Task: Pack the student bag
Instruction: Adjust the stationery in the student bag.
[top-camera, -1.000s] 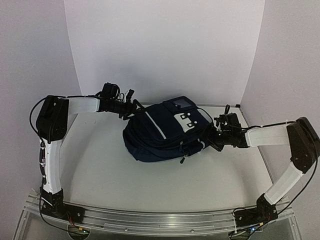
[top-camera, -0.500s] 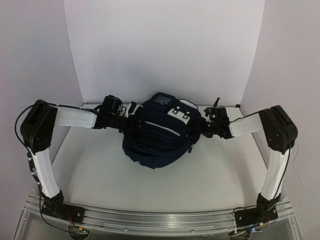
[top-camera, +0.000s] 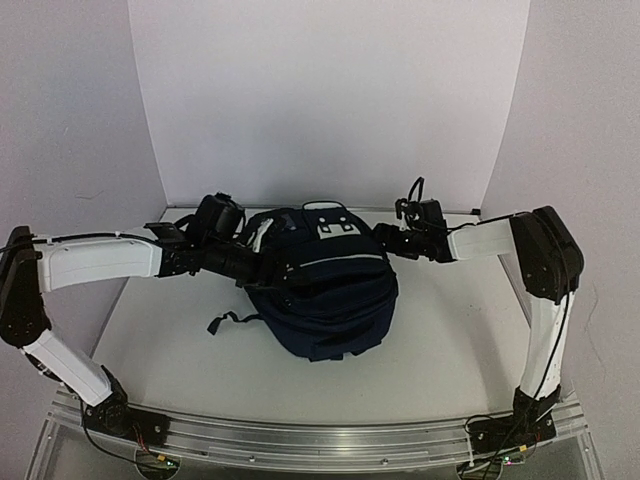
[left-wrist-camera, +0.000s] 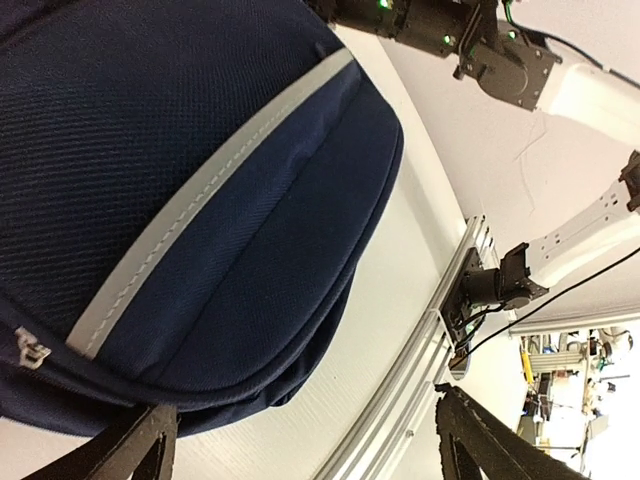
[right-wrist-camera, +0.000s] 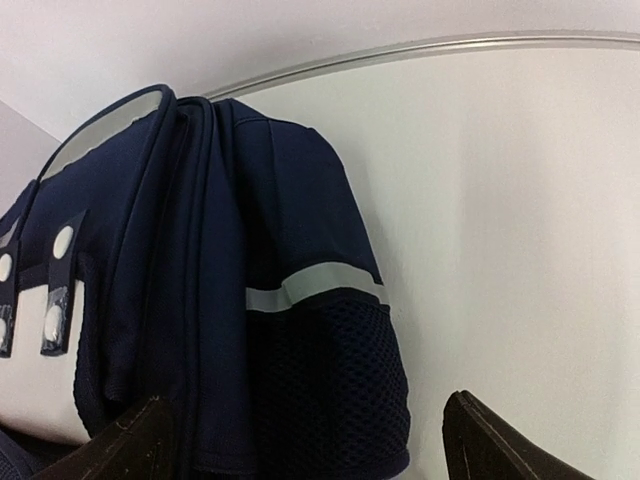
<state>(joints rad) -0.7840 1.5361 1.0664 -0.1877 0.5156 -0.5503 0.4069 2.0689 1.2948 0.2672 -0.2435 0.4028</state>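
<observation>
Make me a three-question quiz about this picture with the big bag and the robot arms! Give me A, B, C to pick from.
1. Where is the student bag?
A. On the floor
B. On the table, between the left gripper and the right gripper
C. Hanging on the wall

2. What colour are the stripes on the bag?
A. Red
B. Green
C. White

3. How is the right gripper set?
A. Fingers spread apart
B. Pinched tight shut
C. Holding a pencil

Answers:
1 B: the top view shows the bag lying on the table with one gripper at each side.
2 C: the left wrist view shows a pale white band across the navy fabric.
3 A: the right wrist view shows its two fingertips far apart at the bottom corners.
</observation>
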